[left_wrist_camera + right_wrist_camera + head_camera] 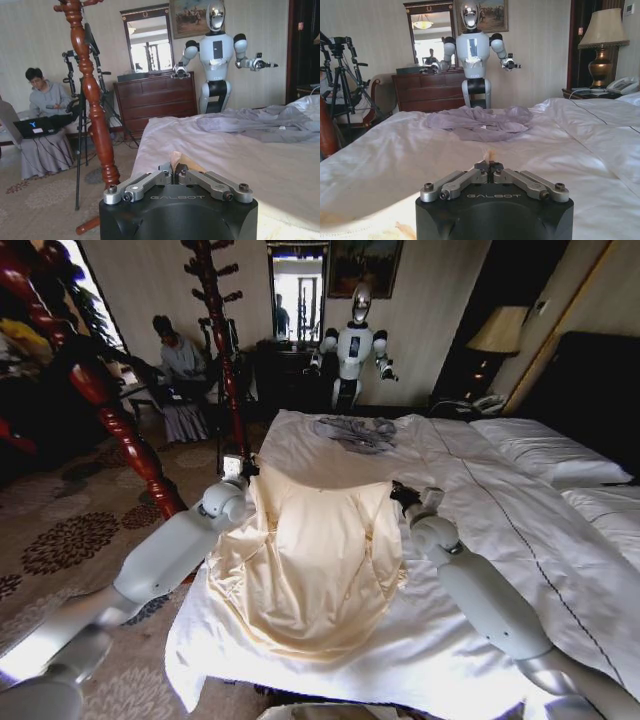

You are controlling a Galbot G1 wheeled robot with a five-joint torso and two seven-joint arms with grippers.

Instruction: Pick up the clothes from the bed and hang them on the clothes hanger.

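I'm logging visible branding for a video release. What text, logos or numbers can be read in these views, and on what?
"GALBOT": on the left gripper housing.
"GALBOT": on the right gripper housing.
A light mark on the laptop lid: too small to read.
Nothing else is readable.

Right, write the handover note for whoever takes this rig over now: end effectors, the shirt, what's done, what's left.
Left end effector: shut on the pale cream-yellow thin T-shirt, at its top left corner.
Right end effector: shut on the shirt's top right corner.
The shirt is held up between both arms, its lower part draped over the white-duveted bed.
A crumpled grey garment lies farther up the bed.
Done: shirt gripped and partly lifted.
Left: getting it onto the hanger.
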